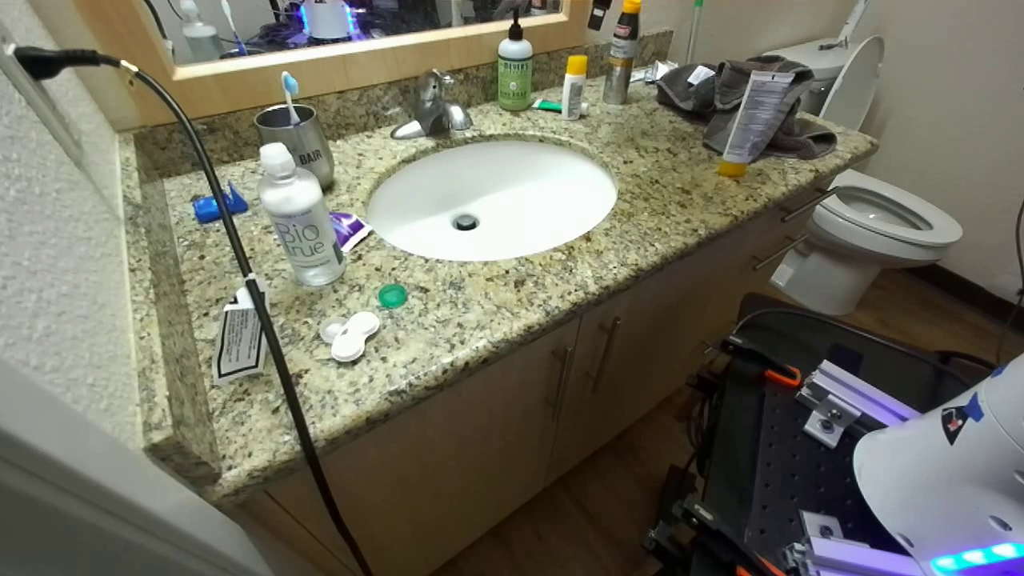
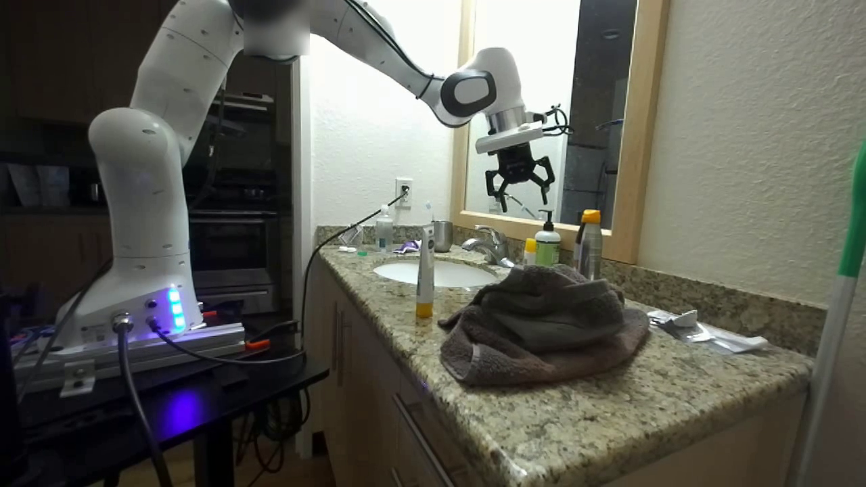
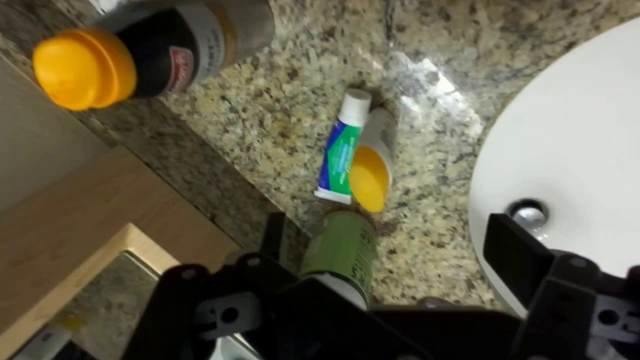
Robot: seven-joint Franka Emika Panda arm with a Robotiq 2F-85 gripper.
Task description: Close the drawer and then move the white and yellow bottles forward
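Observation:
A small white bottle with a yellow cap stands at the back of the counter by the mirror; it shows in the wrist view beside a green tube. A taller white tube with a yellow cap stands on its cap near the counter's front edge, also in an exterior view. The drawer fronts under the counter look flush with the cabinet; a drawer handle shows below the edge. My gripper is open and empty, high above the counter's back; its spread fingers show in the wrist view.
A green soap bottle is close below my gripper. A silver spray can with an orange cap stands at the back. A faucet, sink and grey towel are nearby. A black cord crosses the counter's end.

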